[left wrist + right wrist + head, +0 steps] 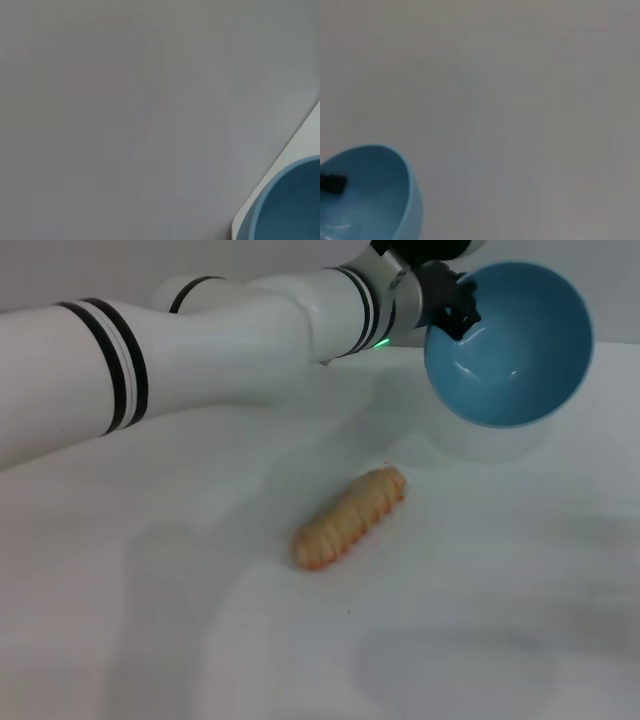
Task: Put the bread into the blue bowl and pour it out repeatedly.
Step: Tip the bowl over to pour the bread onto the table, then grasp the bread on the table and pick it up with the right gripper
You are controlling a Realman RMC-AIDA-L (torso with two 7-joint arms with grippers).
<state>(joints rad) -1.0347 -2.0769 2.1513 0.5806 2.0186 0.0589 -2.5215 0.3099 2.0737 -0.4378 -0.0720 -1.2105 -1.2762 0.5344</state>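
While the bread (349, 518) lies near on the white table (500, 640), loose and lengthwise on a slant, the pour step looks done or just ending. Beyond it the bowl (510, 345) hangs tipped above the table, mouth toward the camera, empty. The left gripper (452, 302) is clamped on the bowl's rim, one finger inside. Next, I judge, the bowl must be righted and set down, then the bread picked up and dropped in. Nothing blocks the way. The right gripper is unseen; its state I cannot tell.
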